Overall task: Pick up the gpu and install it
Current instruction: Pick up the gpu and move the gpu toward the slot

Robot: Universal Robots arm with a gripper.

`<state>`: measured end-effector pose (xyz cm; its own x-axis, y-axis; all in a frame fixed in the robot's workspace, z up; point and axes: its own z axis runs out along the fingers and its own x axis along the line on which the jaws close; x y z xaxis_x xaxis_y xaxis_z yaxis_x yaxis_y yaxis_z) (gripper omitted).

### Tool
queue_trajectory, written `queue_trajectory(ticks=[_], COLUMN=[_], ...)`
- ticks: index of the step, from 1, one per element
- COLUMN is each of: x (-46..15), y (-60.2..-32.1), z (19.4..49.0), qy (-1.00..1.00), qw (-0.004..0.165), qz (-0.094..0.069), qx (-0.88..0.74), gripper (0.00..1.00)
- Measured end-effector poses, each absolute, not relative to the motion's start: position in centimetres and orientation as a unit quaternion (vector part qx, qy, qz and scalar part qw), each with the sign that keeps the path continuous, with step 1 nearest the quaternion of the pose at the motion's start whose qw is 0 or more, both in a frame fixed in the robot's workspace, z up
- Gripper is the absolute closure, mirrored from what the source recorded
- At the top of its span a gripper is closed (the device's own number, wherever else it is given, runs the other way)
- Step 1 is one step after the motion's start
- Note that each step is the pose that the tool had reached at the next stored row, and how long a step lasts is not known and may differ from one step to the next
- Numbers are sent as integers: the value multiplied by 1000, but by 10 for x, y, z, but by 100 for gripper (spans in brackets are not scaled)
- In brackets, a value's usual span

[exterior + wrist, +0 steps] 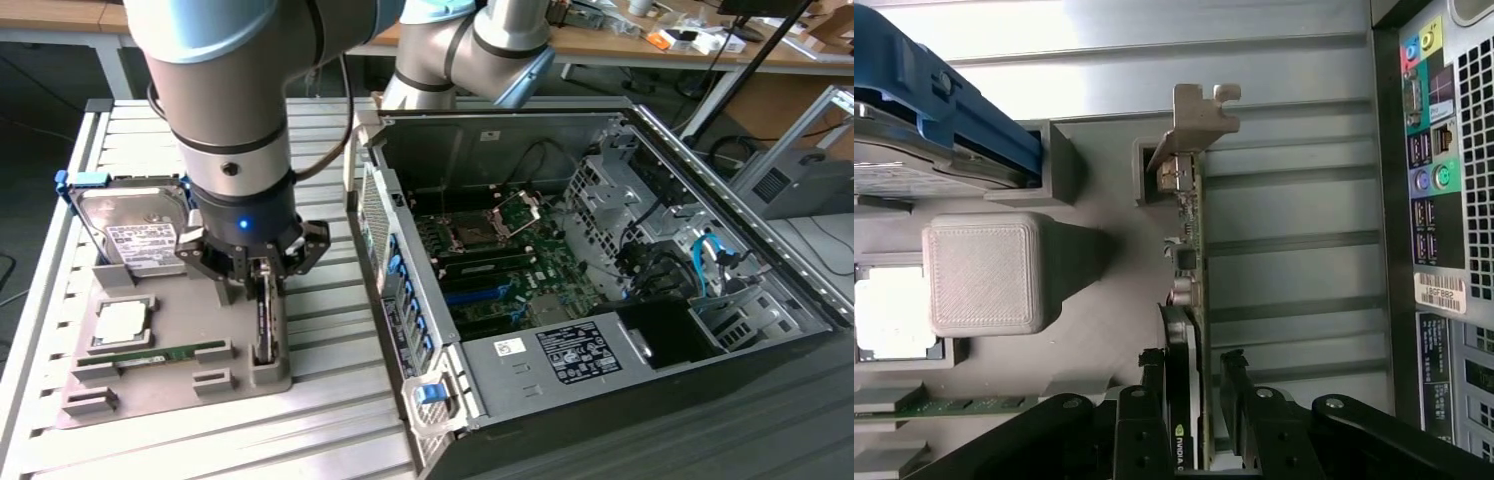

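Observation:
The gpu (267,322) is a thin dark card standing on edge in a slot of the grey holder tray (174,390), on the exterior view's left. My gripper (263,272) hangs straight over it, with one finger on each side of the card. The wrist view has the gpu (1190,235) running away from the camera. Its silver end bracket (1200,118) is at the far end. My gripper (1192,385) straddles the near end of the card. The black fingers (1154,378) stand off the card's faces, so the jaws are open.
The tray also holds a silver hard drive (134,235) in a blue frame, a processor (120,320) and a green memory stick (154,353). An open computer case (747,260) with its motherboard (501,270) lies on the exterior view's right. Its rear ports (1439,150) appear close by in the wrist view.

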<state>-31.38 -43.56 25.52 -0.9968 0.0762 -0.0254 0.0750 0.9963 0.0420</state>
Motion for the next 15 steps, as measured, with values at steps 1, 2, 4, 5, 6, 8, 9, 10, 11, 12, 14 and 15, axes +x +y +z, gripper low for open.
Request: queue_trajectory(ticks=[1,2,4,5,6,8,9,10,11,12,14,15], x=[-314,-314,-314,-315,-315,-316,-316,-316,-316,-316,-316,-316], y=[-436,-436,-436,-436,-436,-435,-435,-435,-435,-435,-435,-435], z=[255,254,252,251,250,248,248,247,246,246,245,245], qy=[999,999,999,999,999,999,999,999,999,999,999,999], qw=[13,14,14,13,13,14,13,14,14,13,13,13], qz=[21,21,21,20,20,20,21,21,21,20,20,20], qx=[38,38,38,38,38,38,38,38,38,38,38,38], gripper=[64,64,64,64,64,64,64,64,64,64,64,64])
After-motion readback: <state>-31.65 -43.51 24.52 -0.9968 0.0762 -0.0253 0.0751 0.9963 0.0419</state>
